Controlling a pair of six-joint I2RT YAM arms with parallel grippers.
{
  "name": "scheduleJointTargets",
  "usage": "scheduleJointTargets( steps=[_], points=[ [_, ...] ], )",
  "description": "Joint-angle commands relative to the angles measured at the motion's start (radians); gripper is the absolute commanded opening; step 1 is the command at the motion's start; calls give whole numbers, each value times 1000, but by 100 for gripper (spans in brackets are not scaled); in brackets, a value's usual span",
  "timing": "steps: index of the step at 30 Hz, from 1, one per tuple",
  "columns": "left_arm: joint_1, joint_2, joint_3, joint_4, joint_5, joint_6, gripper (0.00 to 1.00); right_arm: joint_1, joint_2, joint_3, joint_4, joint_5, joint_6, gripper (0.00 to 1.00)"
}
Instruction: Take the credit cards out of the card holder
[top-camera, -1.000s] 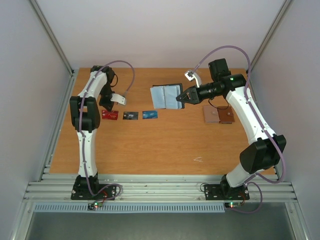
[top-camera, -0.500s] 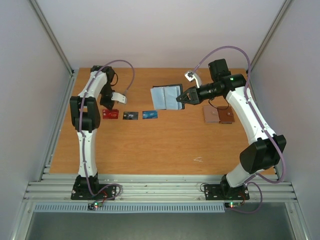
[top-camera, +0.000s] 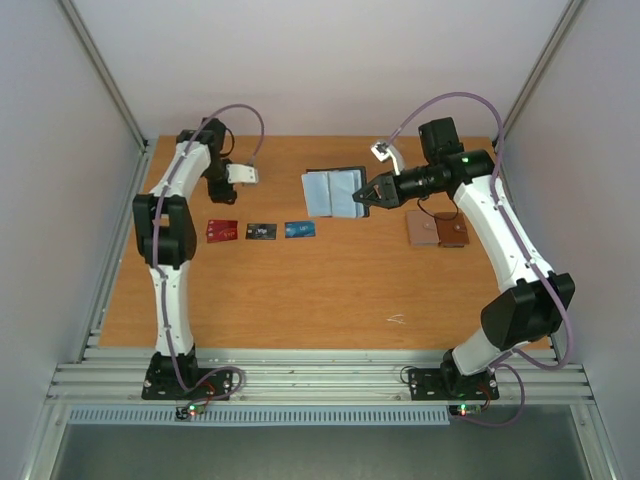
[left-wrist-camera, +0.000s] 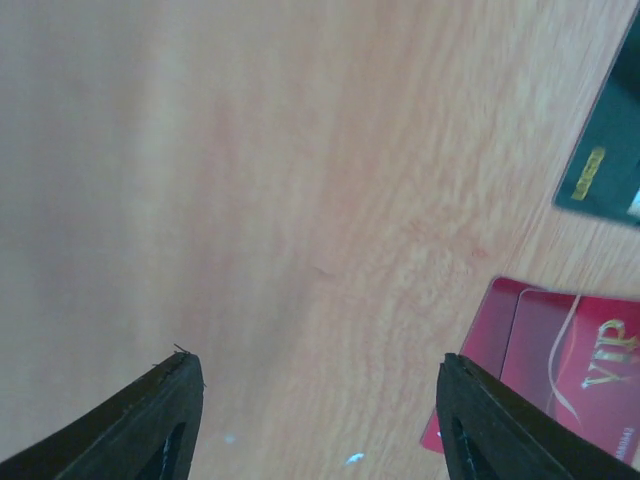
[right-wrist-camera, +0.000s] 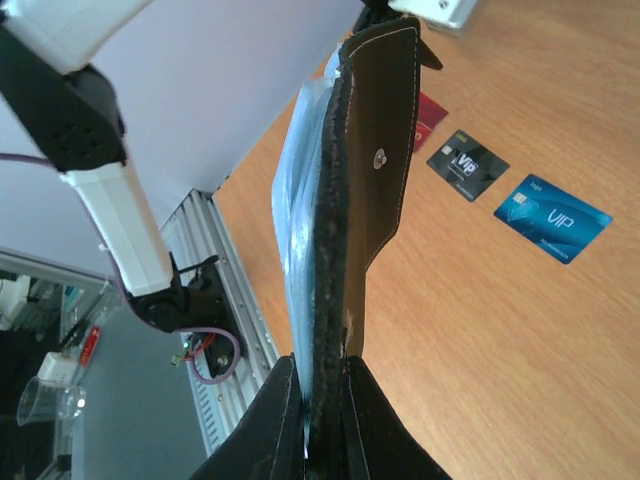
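Note:
The card holder (top-camera: 333, 192), black outside and pale blue-grey inside, hangs open above the back of the table, with my right gripper (top-camera: 364, 196) shut on its right edge. In the right wrist view the card holder (right-wrist-camera: 365, 150) stands edge-on between the closed fingers of the right gripper (right-wrist-camera: 322, 392). Credit cards lie in a row on the table: overlapping red (top-camera: 221, 231) ones, a black (top-camera: 261, 231) one and a blue (top-camera: 300, 229) one. My left gripper (top-camera: 216, 192) hovers open just behind the red cards. The left gripper (left-wrist-camera: 320, 385) holds nothing, with the red cards (left-wrist-camera: 575, 370) beside its right finger.
Two small wallets, one pale tan and one darker brown, lie side by side at the right of the table, under the right forearm. The wooden table (top-camera: 300, 290) is fenced by grey walls on the left, back and right, with a metal rail along the near edge.
My left gripper has opened, leaving a red card on the table, and has risen and drawn back from it. The right gripper and card holder have stayed put.

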Motion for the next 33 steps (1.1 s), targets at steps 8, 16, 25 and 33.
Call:
scheduleJointTargets(
  steps=[8,16,25,33],
  points=[
    [9,-605,-125,188,673,-775,92,-1,-146,-106,250,10,227,3],
    [-27,-1107,-762,829,978,-1588,99,19,-206,-89,341,-120,291,4],
    [-144,-1358,-1065,1041,903,-1822,99,173,-219,-73,355,-270,244,5],
    [-178,-1451,-1181,1104,988,-1835,99,256,-230,-67,275,-304,183,5]
  ],
)
